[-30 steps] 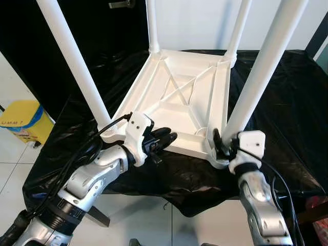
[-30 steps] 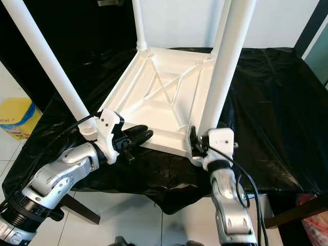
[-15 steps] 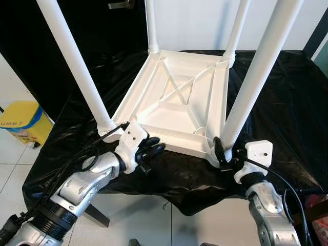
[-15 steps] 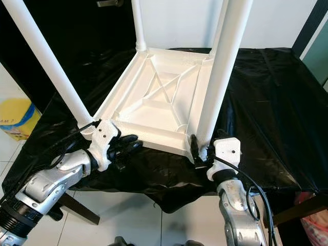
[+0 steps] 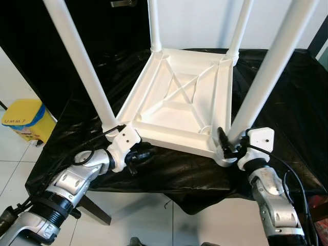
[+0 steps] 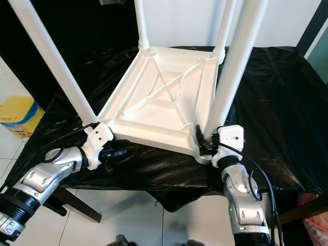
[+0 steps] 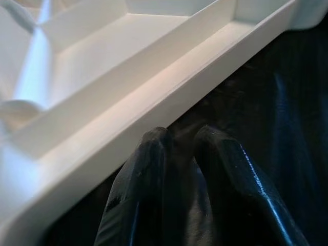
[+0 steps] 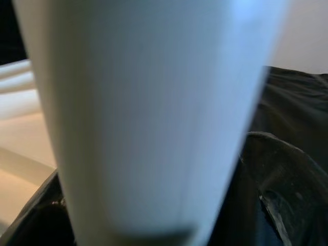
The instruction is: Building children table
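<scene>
The white children's table [image 5: 179, 102] lies upside down on a black-covered worktop [image 5: 292, 87], its legs pointing up. My left gripper [image 5: 141, 154] is shut with nothing in it. It sits low at the near left corner, fingertips just under the front rim [image 7: 154, 97] and beside the near left leg [image 5: 82, 66]. My right gripper [image 5: 225, 147] is at the foot of the near right leg [image 5: 266, 72]. In the right wrist view that leg [image 8: 148, 102] stands between the black fingers [image 8: 279, 179], which are shut on it.
Two far legs [image 5: 154, 25] rise at the back, close to a white wall. A yellow bin [image 5: 23, 120] stands on the tiled floor at the left. The worktop's front edge runs just below both grippers.
My left gripper has drawn back from the front rim, down and to the left, and now rests under the rim. The right gripper keeps its hold at the leg's foot.
</scene>
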Controlling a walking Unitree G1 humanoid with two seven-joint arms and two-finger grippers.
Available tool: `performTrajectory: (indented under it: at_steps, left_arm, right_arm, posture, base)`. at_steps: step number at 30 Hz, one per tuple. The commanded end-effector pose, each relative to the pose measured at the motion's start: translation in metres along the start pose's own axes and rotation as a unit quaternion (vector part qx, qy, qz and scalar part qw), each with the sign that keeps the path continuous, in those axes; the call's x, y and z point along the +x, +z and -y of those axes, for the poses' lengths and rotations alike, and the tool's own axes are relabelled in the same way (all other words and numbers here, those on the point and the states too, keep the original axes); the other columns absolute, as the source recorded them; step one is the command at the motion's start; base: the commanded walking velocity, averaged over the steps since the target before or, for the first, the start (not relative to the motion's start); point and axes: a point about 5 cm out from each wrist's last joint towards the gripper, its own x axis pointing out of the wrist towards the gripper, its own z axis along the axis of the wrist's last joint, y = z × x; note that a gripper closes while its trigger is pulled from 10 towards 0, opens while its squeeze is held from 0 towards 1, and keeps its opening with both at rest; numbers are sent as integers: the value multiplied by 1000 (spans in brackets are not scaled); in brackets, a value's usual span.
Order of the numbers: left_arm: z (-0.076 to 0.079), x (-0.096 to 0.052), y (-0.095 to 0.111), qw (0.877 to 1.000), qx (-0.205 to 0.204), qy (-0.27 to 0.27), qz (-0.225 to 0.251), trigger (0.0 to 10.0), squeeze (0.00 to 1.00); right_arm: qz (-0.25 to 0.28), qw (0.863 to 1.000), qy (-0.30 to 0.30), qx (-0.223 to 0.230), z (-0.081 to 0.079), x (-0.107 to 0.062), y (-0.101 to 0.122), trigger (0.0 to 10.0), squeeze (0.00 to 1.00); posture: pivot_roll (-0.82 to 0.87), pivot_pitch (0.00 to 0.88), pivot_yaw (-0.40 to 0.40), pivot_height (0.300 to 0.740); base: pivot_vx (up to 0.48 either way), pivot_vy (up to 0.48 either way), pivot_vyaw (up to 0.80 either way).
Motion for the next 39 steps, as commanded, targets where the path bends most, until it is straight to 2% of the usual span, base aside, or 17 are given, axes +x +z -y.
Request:
performTrajectory:
  at_steps: [1,2,7,8,9,10,13,14,16,20,22,23,25,28,31,34,39]
  left_arm:
    - [0,-2,-1,999,15,-29,-6,10000,0]
    - [1,0,2,999,20,-36,-1,10000,0]
    - [8,6,8,998,29,-57,12,10000,0]
    - [16,9,14,996,30,-78,25,10000,0]
    - [16,9,14,996,30,-78,25,10000,0]
    - [24,11,18,994,26,-99,35,10000,0]
    - [33,11,20,991,20,-123,40,10000,0]
    - [43,8,21,988,16,-146,42,10000,0]
    - [49,4,21,987,11,-157,43,10000,0]
    - [50,-1,21,986,3,-158,46,10000,0]
    - [40,-13,25,991,-3,-123,50,10000,0]
    - [40,-13,25,991,-3,-123,50,10000,0]
    - [24,-26,31,995,-8,-85,59,10000,0]
    - [18,-32,34,996,-7,-69,62,10000,0]
    - [1,-57,44,996,-23,-30,80,10000,0]
    - [-2,-71,47,995,-38,-24,85,10000,0]
    - [-2,-82,43,995,-49,-25,78,10000,0]
  right_arm:
    - [-10,999,-42,1,19,-1,-6,10000,0]
    - [-11,999,-53,-5,26,0,-8,10000,0]
    - [-13,997,-72,-16,41,3,-10,10000,0]
    - [-14,996,-86,-23,50,4,-10,10000,0]
    - [-14,996,-86,-23,50,4,-10,10000,0]
    - [-13,995,-93,-27,55,5,-10,10000,0]
    - [-12,995,-95,-29,57,4,-9,10000,0]
    - [-9,995,-95,-30,55,2,-9,10000,0]
    - [-6,995,-95,-29,50,-1,-8,10000,0]
    - [1,995,-101,-22,43,-4,-7,10000,0]
    - [38,992,-120,-12,28,-15,4,10000,0]
    - [38,992,-120,-12,28,-15,4,10000,0]
    - [78,988,-133,-13,17,-22,17,10000,0]
    - [91,986,-137,-16,13,-25,21,10000,0]
    - [116,980,-156,-33,10,-36,30,10000,0]
    - [117,979,-161,-41,8,-43,31,10000,0]
    - [109,980,-158,-48,6,-51,29,10000,0]
  posture:
    - [-87,60,30,740]
    - [-87,56,35,740]
    - [-87,56,36,740]
    - [-93,56,41,740]
    - [-93,56,41,740]
    - [-92,56,41,740]
    - [-92,56,41,740]
    - [-91,58,39,740]
    - [-90,61,37,740]
    - [-89,63,34,740]
    - [-85,70,26,740]
    - [-85,70,26,740]
    - [-87,74,24,740]
    - [-88,76,23,740]
    - [-90,80,21,740]
    - [-93,83,20,740]
    - [-93,86,16,740]
  base:
    - [0,0,0]
    - [0,0,0]
    - [0,0,0]
    - [0,0,0]
    - [0,0,0]
    - [0,0,0]
    - [0,0,0]
    - [0,0,0]
    - [0,0,0]
    - [0,0,0]
    - [0,0,0]
    - [0,0,0]
    - [0,0,0]
    - [0,0,0]
    - [0,0,0]
    - [0,0,0]
    - [0,0,0]
